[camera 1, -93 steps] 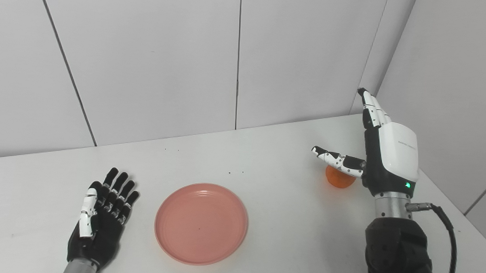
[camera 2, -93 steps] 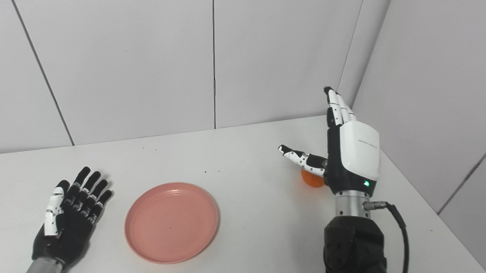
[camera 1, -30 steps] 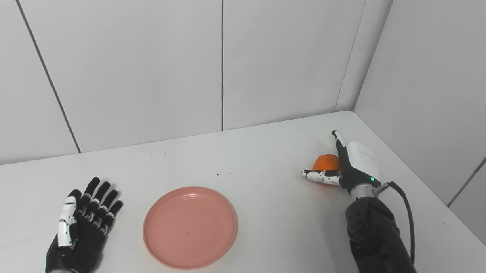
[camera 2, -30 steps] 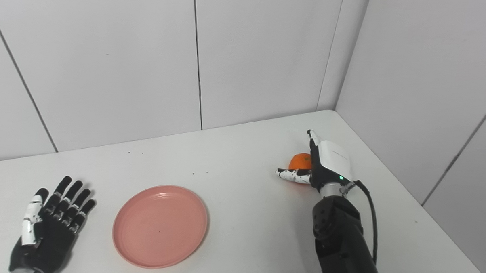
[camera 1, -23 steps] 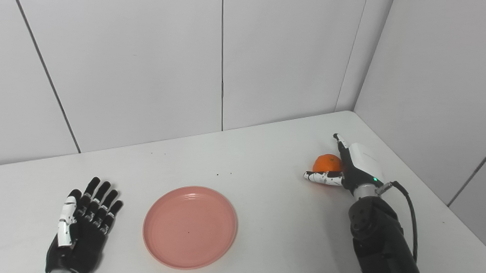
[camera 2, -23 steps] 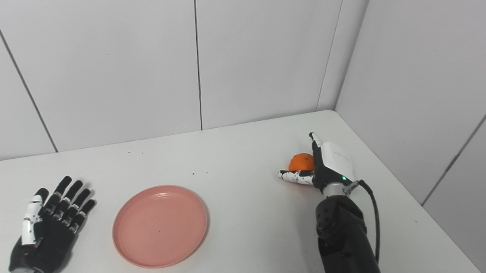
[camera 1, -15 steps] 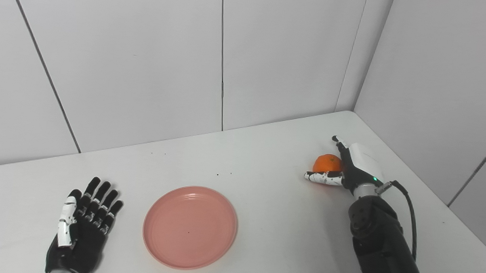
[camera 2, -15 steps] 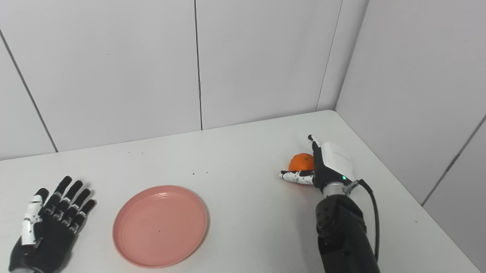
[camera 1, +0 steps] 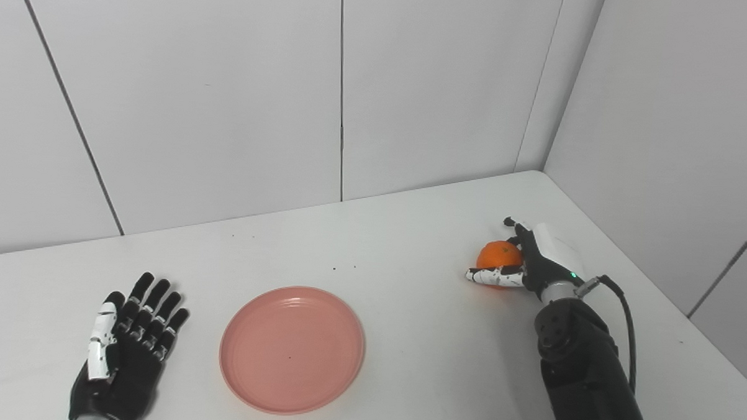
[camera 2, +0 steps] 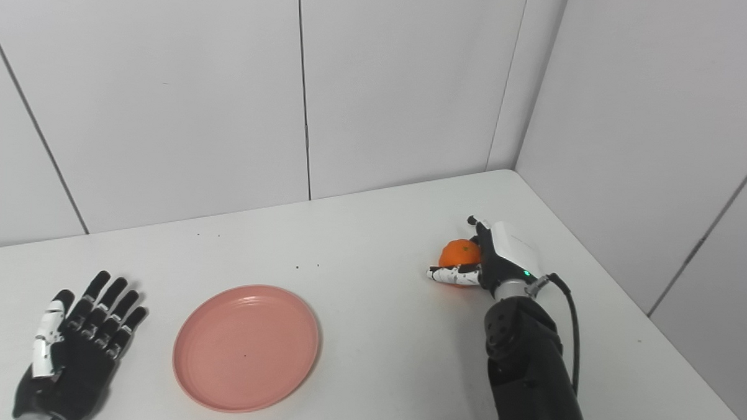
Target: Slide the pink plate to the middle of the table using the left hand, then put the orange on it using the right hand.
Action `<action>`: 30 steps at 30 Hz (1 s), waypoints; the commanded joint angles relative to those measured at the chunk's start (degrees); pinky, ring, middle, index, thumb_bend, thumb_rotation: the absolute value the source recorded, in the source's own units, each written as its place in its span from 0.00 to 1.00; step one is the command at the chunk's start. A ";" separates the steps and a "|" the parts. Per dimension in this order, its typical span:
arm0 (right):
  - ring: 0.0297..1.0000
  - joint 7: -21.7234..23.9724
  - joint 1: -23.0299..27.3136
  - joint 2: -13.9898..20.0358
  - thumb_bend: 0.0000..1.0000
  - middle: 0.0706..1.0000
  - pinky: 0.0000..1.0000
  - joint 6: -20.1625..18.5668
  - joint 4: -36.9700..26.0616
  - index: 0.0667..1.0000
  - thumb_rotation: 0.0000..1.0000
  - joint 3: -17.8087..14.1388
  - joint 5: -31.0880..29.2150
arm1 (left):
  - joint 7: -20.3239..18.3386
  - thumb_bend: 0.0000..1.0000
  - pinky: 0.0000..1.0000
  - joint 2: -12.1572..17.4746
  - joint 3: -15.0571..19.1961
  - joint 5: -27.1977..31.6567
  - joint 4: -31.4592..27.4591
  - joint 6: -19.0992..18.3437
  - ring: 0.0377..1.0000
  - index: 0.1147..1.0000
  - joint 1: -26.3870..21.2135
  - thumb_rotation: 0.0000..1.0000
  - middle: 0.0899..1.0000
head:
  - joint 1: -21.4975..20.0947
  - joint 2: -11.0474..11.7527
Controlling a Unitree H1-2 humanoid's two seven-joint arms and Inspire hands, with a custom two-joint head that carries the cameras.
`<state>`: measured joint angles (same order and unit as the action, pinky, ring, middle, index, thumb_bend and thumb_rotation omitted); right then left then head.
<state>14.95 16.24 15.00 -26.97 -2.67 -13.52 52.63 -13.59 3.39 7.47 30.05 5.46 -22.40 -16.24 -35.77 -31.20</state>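
Looks like a lab test cell: bare white desk (camera 1: 410, 236) set into a corner of plain white wall panels (camera 1: 228, 93)

A salmon-pink plate (camera 1: 292, 349) on a white tabletop (camera 1: 410, 236), a bright orange (camera 1: 498, 254), the left robot hand (camera 1: 119, 363) black with white trim, the right robot hand (camera 1: 542, 259) white-backed over black.

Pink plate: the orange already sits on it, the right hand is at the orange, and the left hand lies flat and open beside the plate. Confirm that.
Not quite. The pink plate is bare; the orange sits on the table far right of it, as the left eye view shows. The right hand is at the orange, and the left hand lies flat and open.
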 commanded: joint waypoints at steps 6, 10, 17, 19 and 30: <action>0.63 -0.26 2.40 1.61 0.91 0.68 0.51 0.06 -0.24 0.75 0.34 1.23 1.49 | 0.78 0.28 1.00 0.83 -0.31 -1.31 1.84 -1.55 1.00 1.00 1.22 1.00 1.00 | 0.06 -0.09; 0.54 2.77 2.76 2.02 0.88 0.59 0.46 0.06 -0.07 0.62 0.25 1.00 3.25 | 0.87 0.28 1.00 0.76 -0.22 -1.11 1.92 -1.76 1.00 1.00 1.10 1.00 1.00 | 0.16 -0.16; 0.46 4.56 3.09 1.63 0.55 0.52 0.38 0.06 -0.07 0.46 0.14 -0.09 4.75 | 0.54 0.28 1.00 0.78 -0.19 -0.81 1.88 -1.73 1.00 1.00 1.09 1.00 1.00 | 0.45 -0.33; 0.43 3.77 2.99 1.48 0.53 0.50 0.36 0.06 -0.42 0.45 0.13 -0.40 3.74 | 0.41 0.28 1.00 0.70 -0.08 -0.66 2.22 -1.54 1.00 1.00 1.00 1.00 1.00 | 0.53 -0.32; 0.43 2.37 2.72 1.06 0.53 0.48 0.35 0.06 -7.80 0.44 0.00 -0.93 3.02 | 2.31 0.29 1.00 -0.22 -0.01 -1.35 1.49 -2.23 0.99 1.00 1.08 1.00 0.99 | 1.73 -0.66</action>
<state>18.91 16.93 15.16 -27.11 -7.22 -13.75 54.92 -13.42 3.33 7.42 30.08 5.51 -22.33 -16.26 -34.54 -31.73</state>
